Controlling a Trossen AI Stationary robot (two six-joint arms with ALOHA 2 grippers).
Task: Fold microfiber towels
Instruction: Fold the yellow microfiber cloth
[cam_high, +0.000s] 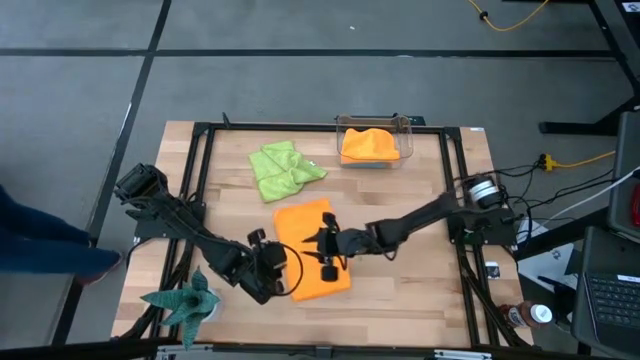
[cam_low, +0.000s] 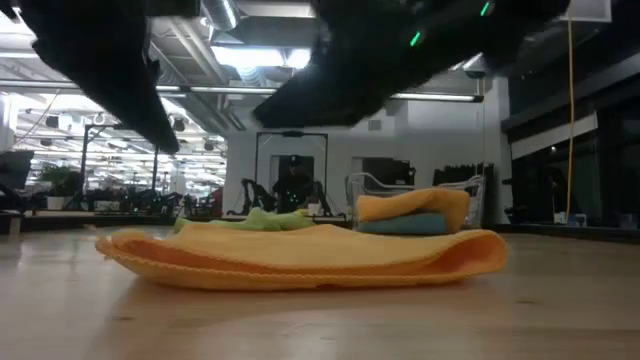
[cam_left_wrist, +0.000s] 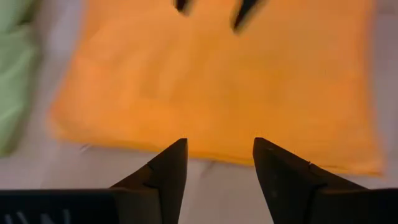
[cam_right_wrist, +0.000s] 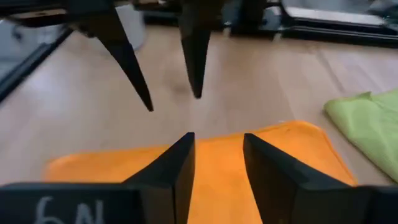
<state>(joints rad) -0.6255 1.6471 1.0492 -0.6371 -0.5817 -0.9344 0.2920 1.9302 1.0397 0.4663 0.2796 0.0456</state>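
From above, at the far left front corner of the table (cam_high: 420, 300) I see the dark green spiky plant figure (cam_high: 185, 300), with my left arm reaching past it toward the middle. My left gripper (cam_high: 285, 272) hangs over the near left edge of the orange towel (cam_high: 312, 250), fingers partly open with nothing between them; in its wrist view the towel's edge lies just beyond the fingertips (cam_left_wrist: 177, 152). The towel lies flat at the table's centre, folded over, with its fold showing as a rounded edge in the low view. My right gripper (cam_high: 322, 243) sits over the middle of this same towel, facing the left one, fingers parted to a moderate gap and empty. Farther back, the lime green towel (cam_high: 285, 168) lies crumpled and well apart from both grippers. To its right, a clear bin (cam_high: 402, 125) at the back edge holds another orange towel (cam_high: 369, 145) on top of a teal blue towel (cam_low: 405, 224). The surface is light wood inside a black frame. Beyond the table, the low view shows a bright workshop with a person (cam_low: 293, 185) seated far off.
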